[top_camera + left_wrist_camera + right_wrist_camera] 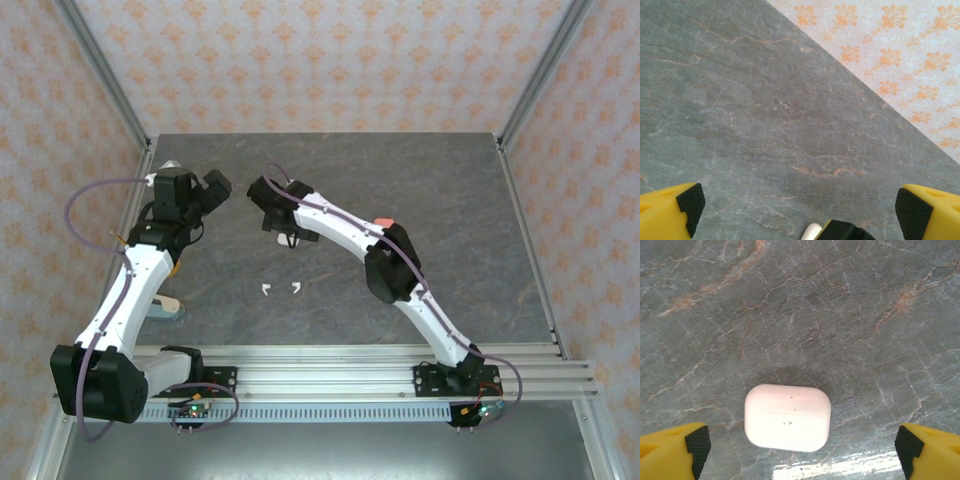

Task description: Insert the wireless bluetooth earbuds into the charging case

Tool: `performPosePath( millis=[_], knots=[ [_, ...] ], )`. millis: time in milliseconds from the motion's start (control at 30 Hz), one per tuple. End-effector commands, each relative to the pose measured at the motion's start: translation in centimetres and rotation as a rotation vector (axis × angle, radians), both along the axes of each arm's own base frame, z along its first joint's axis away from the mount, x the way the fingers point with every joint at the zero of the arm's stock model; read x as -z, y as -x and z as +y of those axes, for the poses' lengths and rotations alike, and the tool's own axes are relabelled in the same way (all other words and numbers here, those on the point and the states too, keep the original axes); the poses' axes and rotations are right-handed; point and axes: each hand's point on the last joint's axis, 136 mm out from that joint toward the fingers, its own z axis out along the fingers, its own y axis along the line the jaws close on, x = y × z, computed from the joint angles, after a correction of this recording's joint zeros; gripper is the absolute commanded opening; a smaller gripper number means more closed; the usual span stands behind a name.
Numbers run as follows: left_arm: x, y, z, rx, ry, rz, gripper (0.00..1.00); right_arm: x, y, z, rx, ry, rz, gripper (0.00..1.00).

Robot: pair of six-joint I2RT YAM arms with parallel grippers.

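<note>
Presently both grippers stand with jaws wide apart, holding nothing. The left gripper (801, 207) hangs over bare grey table (765, 100) at the far left. The right gripper (804, 447) hangs near the table's middle over a white charging case (787, 417), which lies flat with its lid closed between the fingers (697, 447), a gap on each side. The left white earbud (267, 290) and right white earbud (297, 288) lie side by side on the table, apart, nearer than the case and outside it
</note>
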Motion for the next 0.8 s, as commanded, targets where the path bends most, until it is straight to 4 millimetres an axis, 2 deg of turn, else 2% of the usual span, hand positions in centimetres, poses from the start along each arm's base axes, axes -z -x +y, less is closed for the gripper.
performPosePath(
  millis=[0,267,500,767],
  knots=[
    [0.4,1.0,0.5,-0.022,0.014,0.012,1.0,0.8,-0.3,-0.8,0.025,0.061,-0.004,0.96],
    [1.5,1.2,0.8,-0.024,0.024,0.027,1.0,3.2,-1.0,1.1,0.014,0.027,0.021,0.93],
    [1.7,1.4,1.2,-0.032,0.025,0.026,1.0,4.8,0.2,0.9,-0.001,0.059,0.065,0.88],
    [1.9,1.4,1.3,-0.033,0.023,0.031,1.0,5.8,1.6,0.5,-0.021,0.091,0.103,0.75]
  ],
)
